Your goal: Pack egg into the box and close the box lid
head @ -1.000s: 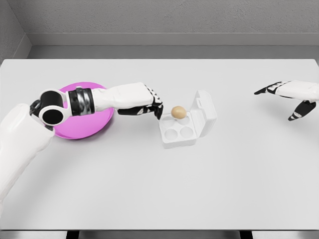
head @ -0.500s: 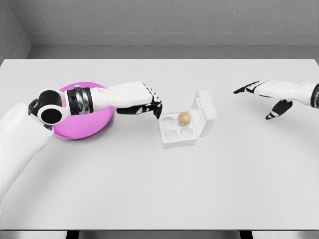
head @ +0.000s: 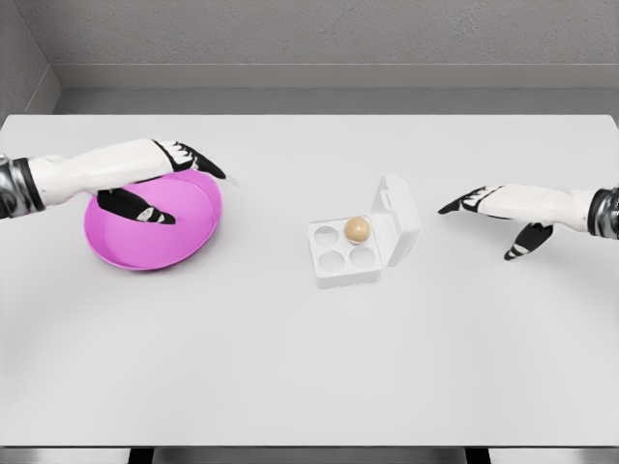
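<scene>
Packed and awaiting closure: small tan egg (head: 358,228) seated in rear right cup of white four-cup plastic box (head: 346,255) mid-tabletop (head: 309,367), hinged lid (head: 398,217) upright, right robot hand (head: 498,211) spread nearby to swing it shut, left robot hand (head: 160,179) spread over shallow magenta plate (head: 145,246).

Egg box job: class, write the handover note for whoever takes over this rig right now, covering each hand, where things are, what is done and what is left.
Left hand: open, empty, over the pink plate.
Right hand: open, empty, to the right of the box, not touching it.
Egg: sitting in the box's rear right cup; the other three cups are empty.
Lid: standing open on the box's right side.
Done: egg packed.
Left: close the lid; the right hand looks the nearer one for that.
</scene>
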`<state>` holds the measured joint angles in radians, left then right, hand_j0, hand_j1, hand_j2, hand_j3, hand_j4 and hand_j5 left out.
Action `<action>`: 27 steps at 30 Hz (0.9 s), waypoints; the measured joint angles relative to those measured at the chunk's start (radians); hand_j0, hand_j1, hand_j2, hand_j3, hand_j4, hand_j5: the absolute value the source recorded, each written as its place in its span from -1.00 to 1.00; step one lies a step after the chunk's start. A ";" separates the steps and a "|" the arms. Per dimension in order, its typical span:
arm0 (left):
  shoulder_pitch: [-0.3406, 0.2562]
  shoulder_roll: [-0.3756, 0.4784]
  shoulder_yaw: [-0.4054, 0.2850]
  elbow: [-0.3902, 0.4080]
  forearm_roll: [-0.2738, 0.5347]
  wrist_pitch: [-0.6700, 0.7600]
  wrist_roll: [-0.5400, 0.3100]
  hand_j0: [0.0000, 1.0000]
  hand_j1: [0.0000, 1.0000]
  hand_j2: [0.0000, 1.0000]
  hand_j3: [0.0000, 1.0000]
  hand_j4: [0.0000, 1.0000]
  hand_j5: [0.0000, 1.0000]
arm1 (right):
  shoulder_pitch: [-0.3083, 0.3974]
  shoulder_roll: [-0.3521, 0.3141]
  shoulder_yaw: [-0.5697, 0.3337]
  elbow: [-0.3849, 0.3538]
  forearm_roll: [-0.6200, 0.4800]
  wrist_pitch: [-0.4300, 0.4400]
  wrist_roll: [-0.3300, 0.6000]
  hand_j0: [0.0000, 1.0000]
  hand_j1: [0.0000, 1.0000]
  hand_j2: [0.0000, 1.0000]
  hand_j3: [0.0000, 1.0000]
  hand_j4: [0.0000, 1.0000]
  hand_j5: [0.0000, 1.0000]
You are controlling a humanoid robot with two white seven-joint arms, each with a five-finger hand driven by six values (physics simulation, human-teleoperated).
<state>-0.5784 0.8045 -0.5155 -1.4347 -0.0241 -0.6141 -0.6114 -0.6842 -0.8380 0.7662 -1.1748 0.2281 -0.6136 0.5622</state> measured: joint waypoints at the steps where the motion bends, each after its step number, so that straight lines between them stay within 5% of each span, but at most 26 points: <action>1: 0.017 0.016 0.008 0.002 0.007 0.000 0.000 1.00 1.00 1.00 1.00 1.00 1.00 | 0.002 -0.001 0.000 -0.017 0.000 0.000 0.000 1.00 1.00 1.00 1.00 1.00 1.00; 13: 0.046 0.087 0.027 0.014 0.022 0.000 0.000 1.00 1.00 1.00 1.00 1.00 1.00 | 0.014 -0.052 0.001 -0.171 -0.007 0.000 -0.007 1.00 1.00 1.00 1.00 1.00 1.00; 27: 0.043 0.089 0.029 0.027 0.013 0.000 0.000 1.00 1.00 1.00 1.00 1.00 1.00 | 0.005 0.003 -0.001 -0.191 -0.008 0.001 -0.007 1.00 1.00 1.00 1.00 1.00 1.00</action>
<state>-0.5354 0.8930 -0.4865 -1.4082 -0.0112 -0.6136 -0.6113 -0.6796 -0.8346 0.7655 -1.3661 0.2199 -0.6127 0.5555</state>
